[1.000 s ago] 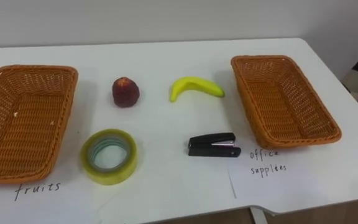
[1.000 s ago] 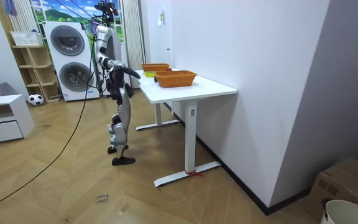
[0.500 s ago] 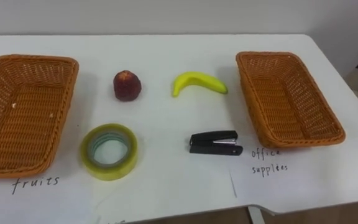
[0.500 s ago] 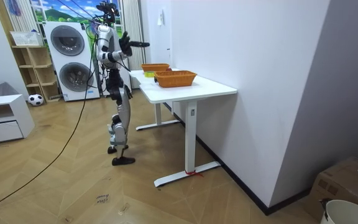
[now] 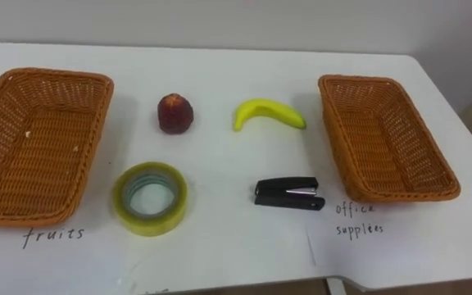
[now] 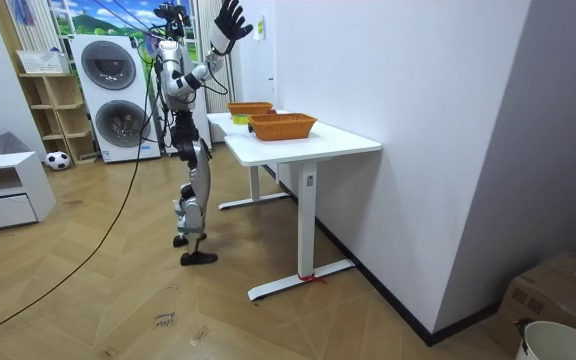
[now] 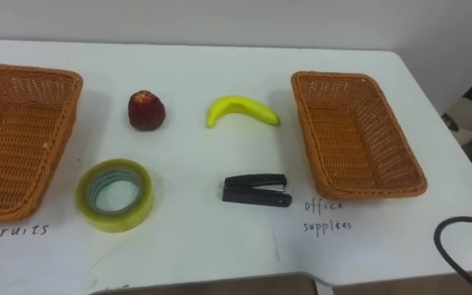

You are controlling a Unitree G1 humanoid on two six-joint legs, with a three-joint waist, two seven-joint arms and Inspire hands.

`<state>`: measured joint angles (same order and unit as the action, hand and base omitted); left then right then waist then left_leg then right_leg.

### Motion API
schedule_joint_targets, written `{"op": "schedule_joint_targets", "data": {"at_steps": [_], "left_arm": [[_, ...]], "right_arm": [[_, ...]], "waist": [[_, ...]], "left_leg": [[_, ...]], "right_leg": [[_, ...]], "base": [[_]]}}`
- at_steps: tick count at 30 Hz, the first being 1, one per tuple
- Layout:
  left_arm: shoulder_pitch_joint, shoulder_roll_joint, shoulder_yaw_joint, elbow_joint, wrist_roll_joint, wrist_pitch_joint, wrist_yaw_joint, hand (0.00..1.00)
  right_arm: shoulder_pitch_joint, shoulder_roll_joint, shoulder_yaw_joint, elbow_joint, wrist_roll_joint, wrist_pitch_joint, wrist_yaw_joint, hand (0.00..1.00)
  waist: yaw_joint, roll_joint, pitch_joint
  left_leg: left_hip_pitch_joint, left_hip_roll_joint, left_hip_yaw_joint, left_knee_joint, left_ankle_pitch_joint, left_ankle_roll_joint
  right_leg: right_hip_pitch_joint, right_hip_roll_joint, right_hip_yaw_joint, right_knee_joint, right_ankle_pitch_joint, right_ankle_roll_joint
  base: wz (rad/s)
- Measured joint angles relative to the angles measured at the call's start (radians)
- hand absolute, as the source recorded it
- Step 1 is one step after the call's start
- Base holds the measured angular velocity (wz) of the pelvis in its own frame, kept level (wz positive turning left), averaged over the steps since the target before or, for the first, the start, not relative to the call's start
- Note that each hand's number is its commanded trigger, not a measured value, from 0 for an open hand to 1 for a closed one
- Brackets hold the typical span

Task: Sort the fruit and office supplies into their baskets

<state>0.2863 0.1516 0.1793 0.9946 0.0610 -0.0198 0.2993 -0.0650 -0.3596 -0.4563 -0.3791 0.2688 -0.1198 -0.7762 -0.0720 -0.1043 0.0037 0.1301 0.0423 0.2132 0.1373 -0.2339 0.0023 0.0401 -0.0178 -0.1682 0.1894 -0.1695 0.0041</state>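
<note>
On the white table (image 5: 220,70) lie a dark red apple (image 5: 175,113), a yellow banana (image 5: 269,113), a roll of clear yellow tape (image 5: 149,197) and a black stapler (image 5: 288,193). A wicker basket (image 5: 56,75) at the left has "fruits" handwritten in front of it. A second wicker basket (image 5: 359,80) at the right has "office supplies" written on a paper sheet (image 5: 359,238). Both baskets hold nothing. In the room view I stand at the table's near side with my right hand (image 6: 230,18) raised to about head height, fingers spread, holding nothing.
The table's far edge meets a white wall. A washing machine (image 6: 113,95) and shelves (image 6: 53,100) stand behind me. A white bin (image 7: 465,119) sits on the floor past the table's right end.
My right arm has swung up from pointing forward at table height to about head height. The eye view has shifted slightly; the things on the table have not moved.
</note>
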Motion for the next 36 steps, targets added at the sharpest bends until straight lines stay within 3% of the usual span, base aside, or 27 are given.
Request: {"op": "schedule_joint_targets", "data": {"at_steps": [8,11,15,26,31,33,36], "left_arm": [[-0.001,0.0,-0.01,0.008,0.0,0.0,0.003,0.0],[0.005,0.0,-0.01,0.012,0.001,0.0,0.006,0.0],[0.008,0.0,-0.033,0.016,0.022,0.0,0.023,0.0],[-0.005,0.012,-0.049,0.016,0.04,0.0,0.012,0.0],[-0.013,0.015,-0.049,0.016,0.039,-0.001,-0.024,0.0],[-0.019,0.019,-0.051,0.014,0.039,-0.001,-0.028,0.0],[-0.039,0.029,-0.064,0.014,0.039,-0.001,-0.028,0.0]], "right_arm": [[-0.015,-0.005,0.091,-0.033,-0.004,0.011,0.121,0.0],[-0.064,-0.005,0.115,-0.04,-0.009,0.012,0.16,0.0],[-0.103,-0.014,0.154,-0.04,-0.054,0.012,0.224,0.0],[-0.103,-0.034,0.228,-0.038,-0.064,0.013,0.405,0.0],[-0.103,-0.059,0.251,-0.035,-0.074,0.017,0.504,0.0],[-0.103,-0.085,0.284,-0.006,-0.069,0.02,0.553,0.0],[-0.103,-0.089,0.333,0.069,-0.08,0.041,0.629,0.0]], "waist": [[0.029,0.008,-0.003],[0.029,0.011,-0.0027],[0.034,0.008,-0.0027],[0.059,-0.002,-0.0036],[0.062,-0.006,-0.0019],[0.071,-0.011,0.0035],[0.083,-0.024,0.0072]], "left_leg": [[0.004,0.002,-0.01,0.0,0.0,0.0],[0.003,0.003,-0.016,0.0,0.0,0.0],[0.002,0.002,-0.02,0.0,0.0,0.0],[0.002,0.002,-0.025,0.008,0.0,0.0],[0.003,0.003,-0.025,0.011,0.0,0.0],[0.006,0.006,-0.025,0.015,0.0,0.0],[0.004,0.014,-0.026,0.017,0.0,0.0]], "right_leg": [[0.012,0.001,-0.009,0.0,0.001,-0.002],[0.012,0.001,-0.012,0.001,0.001,-0.002],[0.011,0.0,-0.016,-0.001,0.001,-0.002],[0.012,-0.003,-0.029,-0.003,0.001,-0.002],[0.015,-0.003,-0.027,-0.003,0.002,-0.003],[0.024,-0.001,-0.027,-0.004,0.004,-0.005],[0.024,0.002,-0.029,-0.005,0.007,-0.01]], "base": [[0.03],[0.01],[0.01],[0.01],[0.0],[0.0],[0.0]]}}
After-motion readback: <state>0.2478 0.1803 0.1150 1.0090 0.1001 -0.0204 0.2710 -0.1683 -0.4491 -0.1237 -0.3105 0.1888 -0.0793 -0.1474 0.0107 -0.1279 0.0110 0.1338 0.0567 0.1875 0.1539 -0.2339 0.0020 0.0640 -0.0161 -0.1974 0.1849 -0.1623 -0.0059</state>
